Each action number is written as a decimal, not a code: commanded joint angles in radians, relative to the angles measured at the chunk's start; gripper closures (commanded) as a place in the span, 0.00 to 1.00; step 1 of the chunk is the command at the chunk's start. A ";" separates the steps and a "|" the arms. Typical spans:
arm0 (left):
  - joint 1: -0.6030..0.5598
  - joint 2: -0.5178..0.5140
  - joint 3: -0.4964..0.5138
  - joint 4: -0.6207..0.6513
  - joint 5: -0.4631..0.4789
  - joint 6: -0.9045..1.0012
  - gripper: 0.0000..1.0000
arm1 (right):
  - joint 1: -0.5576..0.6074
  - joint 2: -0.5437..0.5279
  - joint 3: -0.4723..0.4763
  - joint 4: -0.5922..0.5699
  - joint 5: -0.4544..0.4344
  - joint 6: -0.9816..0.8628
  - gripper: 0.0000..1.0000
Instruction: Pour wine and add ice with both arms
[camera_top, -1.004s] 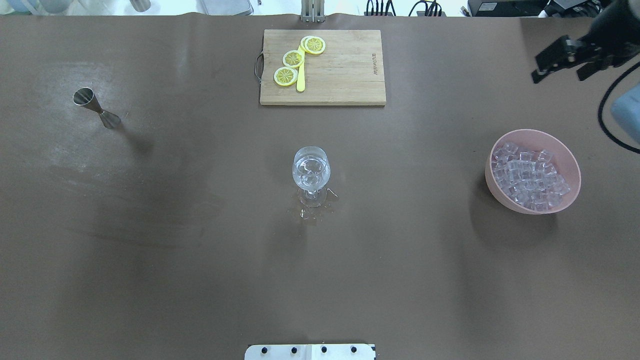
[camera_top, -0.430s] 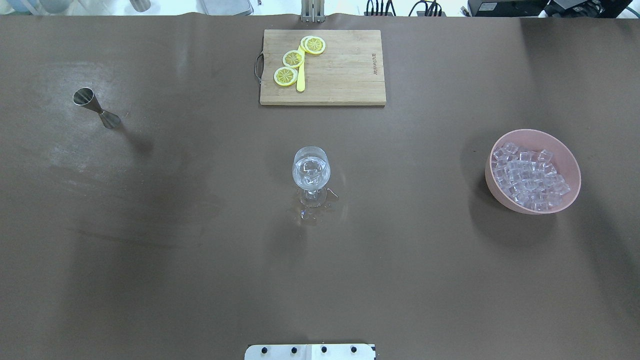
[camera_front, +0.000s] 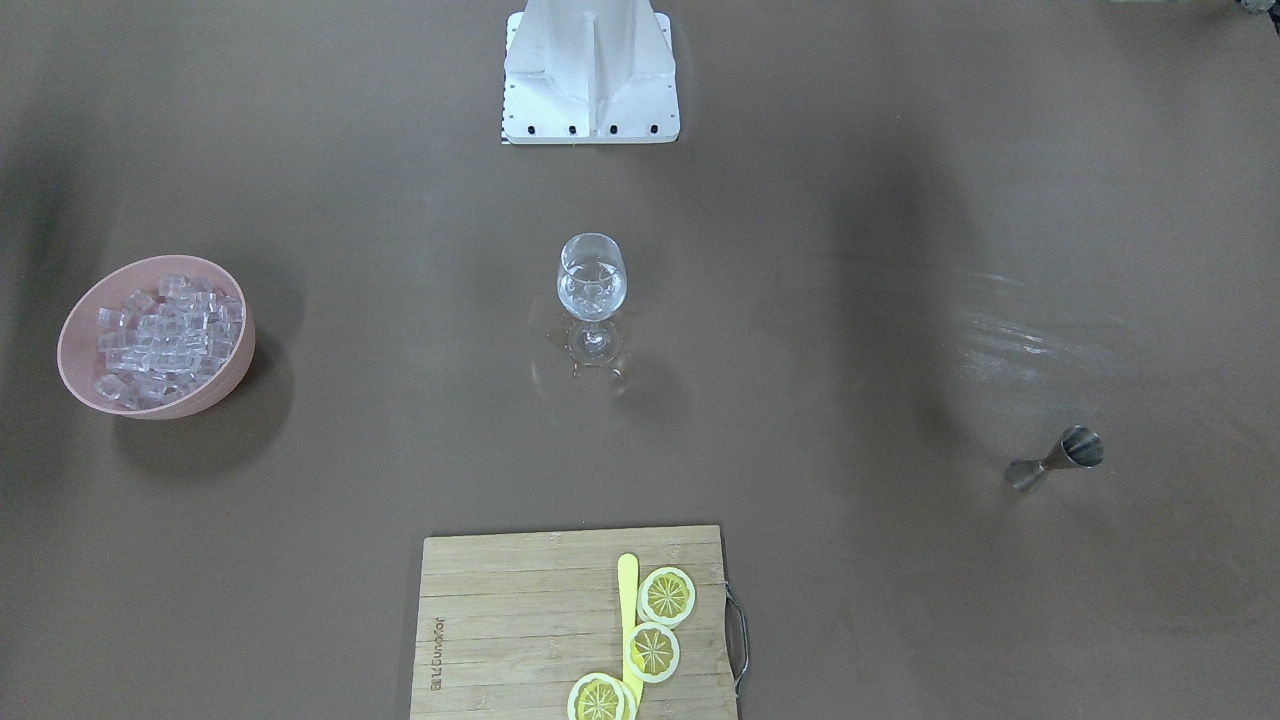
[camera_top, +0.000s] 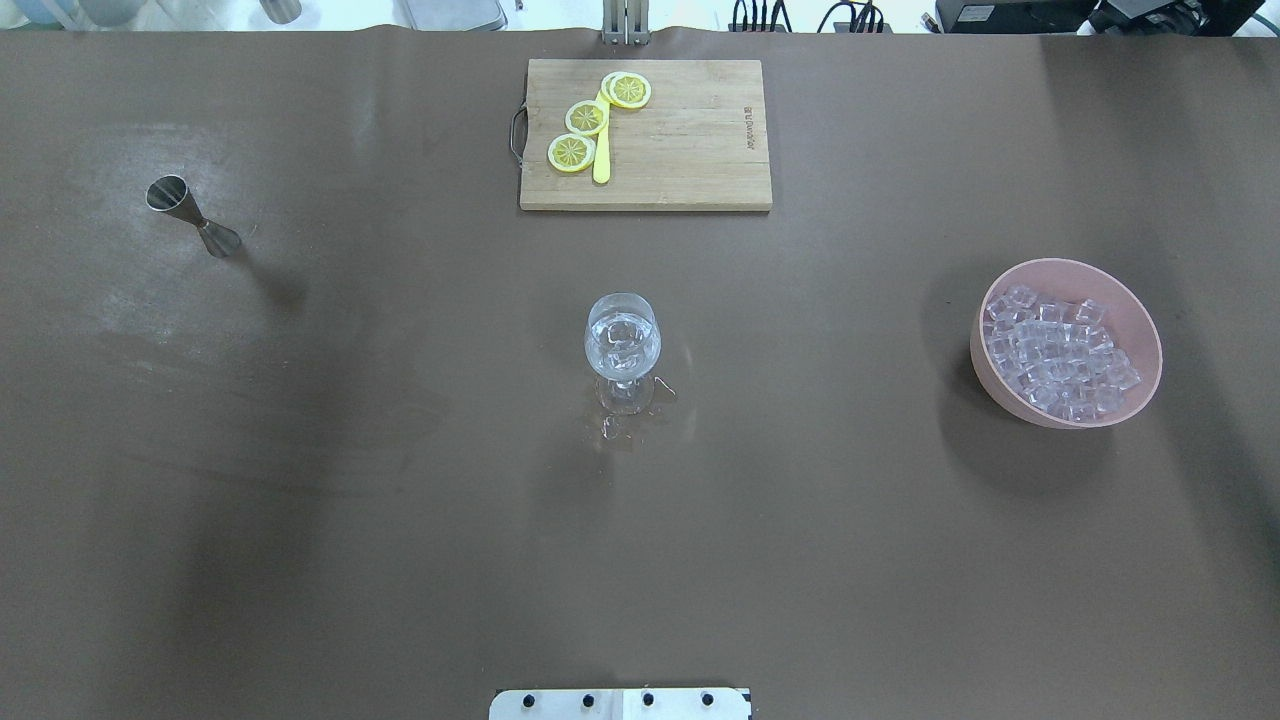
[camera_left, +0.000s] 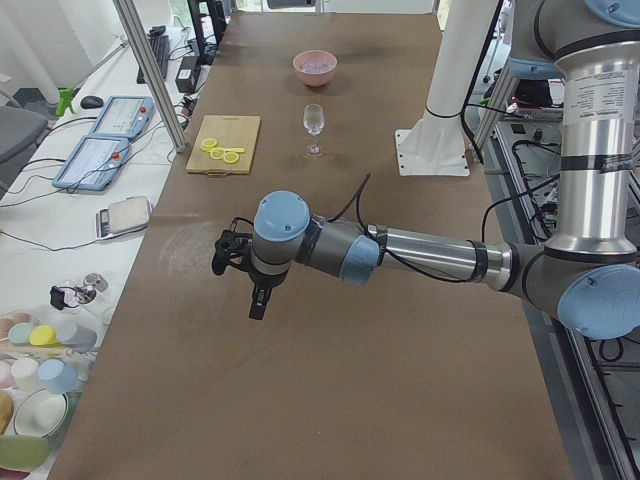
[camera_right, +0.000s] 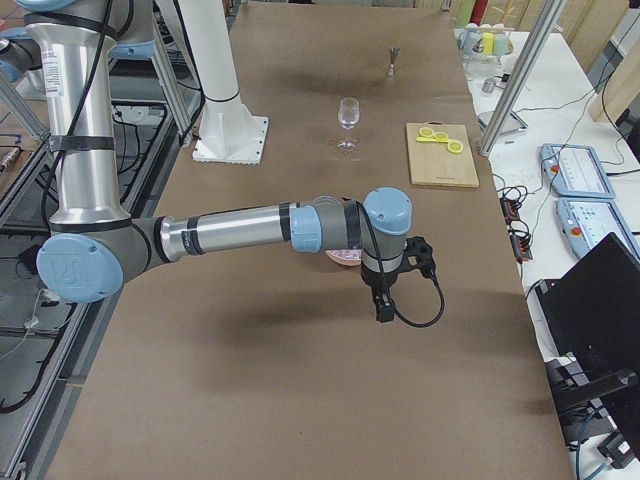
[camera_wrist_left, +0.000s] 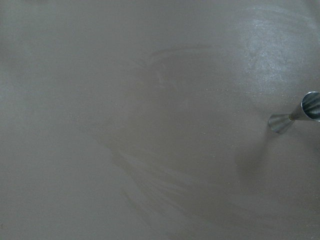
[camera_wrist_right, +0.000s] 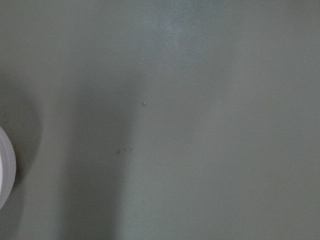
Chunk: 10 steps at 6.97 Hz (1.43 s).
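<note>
A wine glass (camera_top: 622, 345) stands upright at the table's middle, also in the front view (camera_front: 591, 285). It holds a few clear ice cubes. The colourless wine in it is hard to make out. A heap of ice (camera_top: 1058, 352) fills a pink bowl (camera_top: 1145, 335) on the right. My left gripper (camera_left: 245, 275) hangs over the table's left end, seen only in the exterior left view. My right gripper (camera_right: 393, 275) hangs by the bowl, seen only in the exterior right view. Both are open.
A steel jigger (camera_top: 190, 215) stands at the far left, also in the left wrist view (camera_wrist_left: 297, 115). A wooden cutting board (camera_top: 690, 150) with lemon slices (camera_top: 585, 118) lies at the back. A wet patch (camera_top: 625, 425) lies around the glass foot. The white pedestal (camera_front: 590, 70) stands at my base.
My right gripper was at the top right edge of the overhead view one second ago and has left that view. The glass, bowl and jigger have not moved.
</note>
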 joint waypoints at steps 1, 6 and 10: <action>0.008 -0.046 0.017 0.013 0.084 0.001 0.02 | 0.011 0.002 0.000 0.013 -0.005 0.003 0.00; 0.016 -0.123 0.025 0.153 0.002 0.004 0.02 | 0.005 0.031 -0.024 0.013 -0.007 0.027 0.00; 0.019 -0.018 0.082 -0.046 0.005 0.024 0.02 | 0.005 0.043 -0.038 0.012 0.006 0.030 0.00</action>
